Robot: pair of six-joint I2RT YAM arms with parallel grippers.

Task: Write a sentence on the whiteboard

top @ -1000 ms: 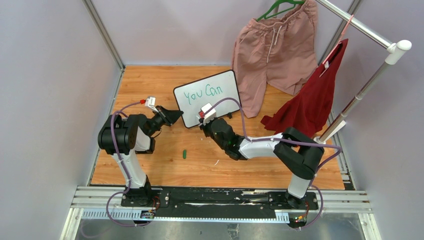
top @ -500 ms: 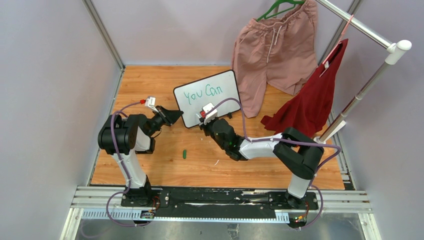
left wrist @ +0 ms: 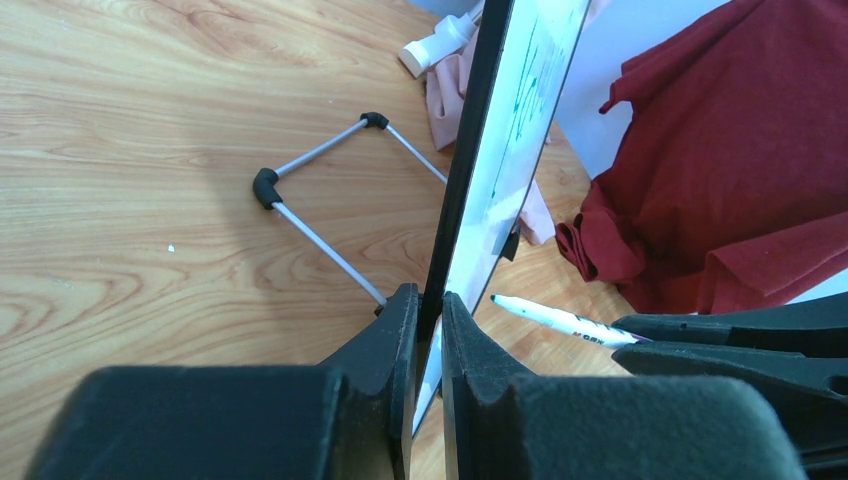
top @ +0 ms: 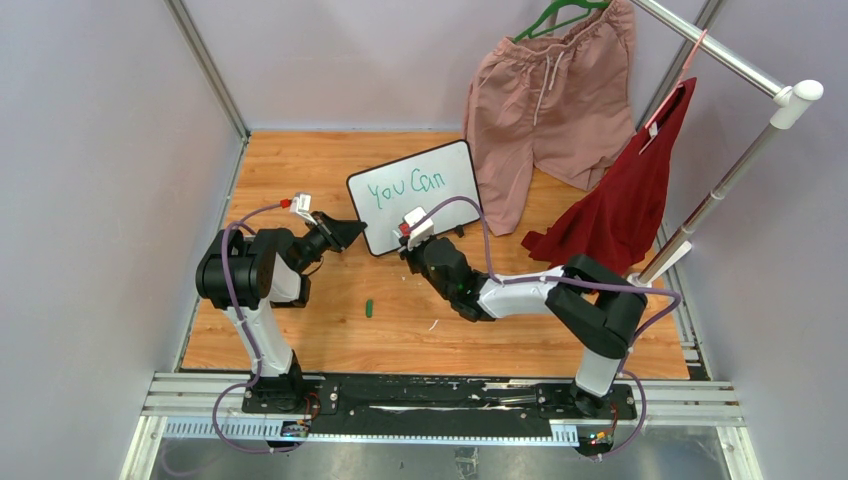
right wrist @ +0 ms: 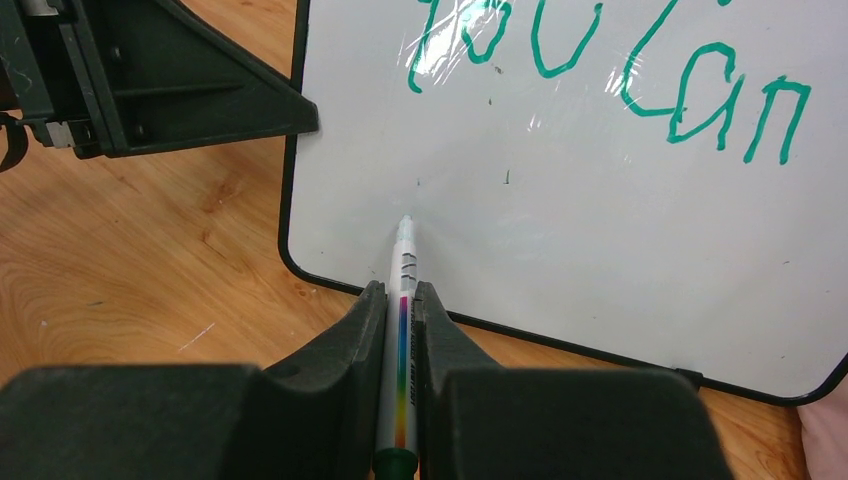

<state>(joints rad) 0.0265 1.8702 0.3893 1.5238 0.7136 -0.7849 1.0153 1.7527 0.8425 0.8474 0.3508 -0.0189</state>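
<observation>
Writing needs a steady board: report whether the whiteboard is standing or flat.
Standing, propped. In the left wrist view the whiteboard rises edge-on off the table, wire stand behind, left gripper pinching its edge.

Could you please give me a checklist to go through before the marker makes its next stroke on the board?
1. Board steadied: the left gripper is shut on the left edge of the whiteboard. Ok.
2. Pen secured: the right gripper is shut on the marker, tip towards the board. Ok.
3. Tip touching the surface: it sits at the lower left of the board, but contact is unclear. Cannot tell.
4. Room for a second line: the area under the green writing is bare white. Ok.
5. Sentence finished: only "You Can" is written. Not ok.
</observation>
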